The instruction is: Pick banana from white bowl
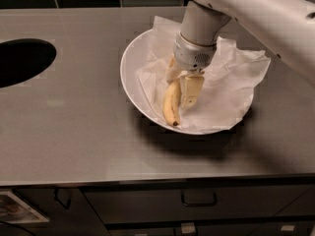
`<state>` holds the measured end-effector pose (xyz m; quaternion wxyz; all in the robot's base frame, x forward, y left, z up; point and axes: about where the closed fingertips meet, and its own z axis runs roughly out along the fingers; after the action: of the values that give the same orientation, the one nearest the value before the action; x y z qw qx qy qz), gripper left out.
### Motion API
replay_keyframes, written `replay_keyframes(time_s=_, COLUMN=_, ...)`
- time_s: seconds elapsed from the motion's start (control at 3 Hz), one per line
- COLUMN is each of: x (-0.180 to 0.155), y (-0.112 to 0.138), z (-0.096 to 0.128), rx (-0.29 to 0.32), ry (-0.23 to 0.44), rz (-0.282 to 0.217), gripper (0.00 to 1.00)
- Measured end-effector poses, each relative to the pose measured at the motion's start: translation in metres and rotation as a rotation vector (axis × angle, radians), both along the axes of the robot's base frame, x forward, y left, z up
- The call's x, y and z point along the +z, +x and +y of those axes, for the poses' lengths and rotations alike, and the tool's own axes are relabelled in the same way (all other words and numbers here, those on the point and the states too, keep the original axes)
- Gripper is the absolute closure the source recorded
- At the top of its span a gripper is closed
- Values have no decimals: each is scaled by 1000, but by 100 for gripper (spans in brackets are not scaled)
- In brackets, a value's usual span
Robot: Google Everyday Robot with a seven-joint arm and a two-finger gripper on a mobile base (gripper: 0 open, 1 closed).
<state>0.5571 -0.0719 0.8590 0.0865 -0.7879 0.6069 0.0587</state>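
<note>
Where the gripper is: down inside the white bowl, just back of the bowl's middle, on an arm that reaches in from beyond the bowl's right rim.
Grip: from where I stand I cannot tell whether it has closed on the fruit or only rests against it.
Banana: lying on the paper in the bowl, running from under the gripper toward the bowl's near rim. The dark tip is nearest that rim and the upper end is hidden by the gripper.
Why the gripper stands so: it is set nearly upright over the banana's upper half, I'd judge so that it takes the fruit across its narrow width and stays clear of the bowl's shallow wall.
Bowl's contents: a lining of crumpled white paper and the one banana, with nothing else that I can see.
Paper: it spills over the bowl's far and right rims, while the bowl's left inner wall is bare.
Risk: the loose paper lies right beside the grasp and could be pinched and dragged up with the fruit.
Step in hand: the grasp itself, I'd say, since the banana sits low in the bowl and is not yet lifted.
Around the bowl: a grey counter beneath it and a dark round opening well off to the bowl's left.
</note>
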Motion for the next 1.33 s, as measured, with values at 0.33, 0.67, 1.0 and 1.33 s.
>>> replay_keyframes(time_s=0.33, x=-5, y=3, z=1, rx=7, ry=-41, rz=-19, gripper=35)
replay_keyframes(time_s=0.67, x=-5, y=3, z=1, rx=7, ry=-42, rz=-20, gripper=54)
replay_keyframes(time_s=1.0, x=-5, y=3, z=1, rx=7, ry=-42, rz=-20, gripper=77)
replay_keyframes(time_s=1.33, x=-5, y=3, z=1, rx=7, ry=-42, rz=-20, gripper=99)
